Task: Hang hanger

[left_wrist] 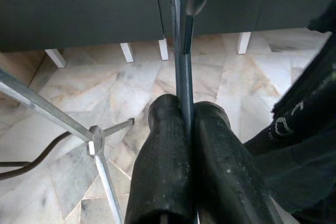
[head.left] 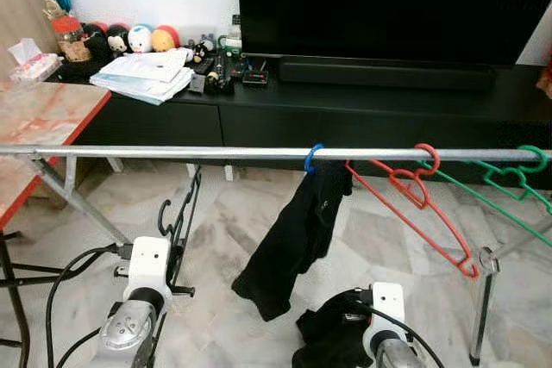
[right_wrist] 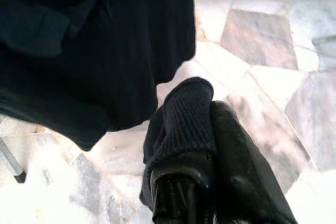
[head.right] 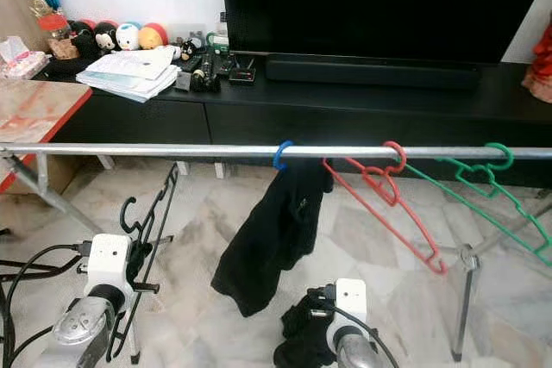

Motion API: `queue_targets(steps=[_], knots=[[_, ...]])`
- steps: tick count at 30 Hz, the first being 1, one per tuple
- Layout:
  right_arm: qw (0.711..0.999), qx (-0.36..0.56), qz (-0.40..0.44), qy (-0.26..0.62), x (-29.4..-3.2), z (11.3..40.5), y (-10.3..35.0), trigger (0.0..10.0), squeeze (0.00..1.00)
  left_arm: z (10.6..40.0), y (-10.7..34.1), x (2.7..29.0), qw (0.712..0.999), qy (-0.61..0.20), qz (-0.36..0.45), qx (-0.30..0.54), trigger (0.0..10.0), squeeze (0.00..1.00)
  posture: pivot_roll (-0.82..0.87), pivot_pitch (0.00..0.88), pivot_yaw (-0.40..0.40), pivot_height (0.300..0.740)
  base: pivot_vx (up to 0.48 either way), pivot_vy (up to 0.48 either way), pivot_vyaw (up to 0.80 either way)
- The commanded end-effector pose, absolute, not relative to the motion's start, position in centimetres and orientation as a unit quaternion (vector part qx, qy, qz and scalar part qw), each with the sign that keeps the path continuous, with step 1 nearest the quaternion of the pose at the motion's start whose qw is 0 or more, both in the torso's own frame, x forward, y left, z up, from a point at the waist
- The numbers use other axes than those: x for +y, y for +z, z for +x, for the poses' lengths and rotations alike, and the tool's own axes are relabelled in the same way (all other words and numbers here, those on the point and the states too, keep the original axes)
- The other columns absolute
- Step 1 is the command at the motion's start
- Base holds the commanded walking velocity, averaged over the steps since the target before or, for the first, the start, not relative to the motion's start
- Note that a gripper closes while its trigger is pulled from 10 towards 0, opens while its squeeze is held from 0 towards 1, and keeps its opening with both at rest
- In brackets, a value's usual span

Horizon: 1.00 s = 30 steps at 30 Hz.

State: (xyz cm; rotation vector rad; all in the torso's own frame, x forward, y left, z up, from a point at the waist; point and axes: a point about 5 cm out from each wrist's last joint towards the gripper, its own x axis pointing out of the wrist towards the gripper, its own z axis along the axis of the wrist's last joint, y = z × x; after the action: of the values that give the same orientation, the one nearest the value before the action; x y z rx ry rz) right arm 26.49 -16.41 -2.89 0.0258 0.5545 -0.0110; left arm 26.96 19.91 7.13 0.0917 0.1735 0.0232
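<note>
Currently the black hanger [head.left: 183, 213] is held low, well under the rail [head.left: 172, 152], left gripper [left_wrist: 186, 129] jaws clamped on its thin bar; right gripper [right_wrist: 205, 145] jaws pinched on black cloth [head.left: 332, 338]. Risks: hanger twisted in the narrow pinch, hook missed at the rail, cloth dragged on the floor
</note>
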Motion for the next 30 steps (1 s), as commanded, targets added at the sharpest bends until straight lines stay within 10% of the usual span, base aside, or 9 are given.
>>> queue_targets(steps=[1,30], knots=[[0.964,0.263,0.018,-0.014,-16.68,26.68,-2.62,10.0,0.00,26.90,7.29,20.14,0.995,0.016,0.043,0.088,10.0,0.00,0.03,0.071,0.046,0.740,-0.277,0.000,0.00],[0.965,0.259,0.025,-0.015,-17.01,26.85,-2.45,10.0,0.00,26.95,7.55,20.86,0.995,0.030,0.045,0.085,10.0,0.00,0.04,0.067,0.037,0.740,-0.280,0.000,0.00]])
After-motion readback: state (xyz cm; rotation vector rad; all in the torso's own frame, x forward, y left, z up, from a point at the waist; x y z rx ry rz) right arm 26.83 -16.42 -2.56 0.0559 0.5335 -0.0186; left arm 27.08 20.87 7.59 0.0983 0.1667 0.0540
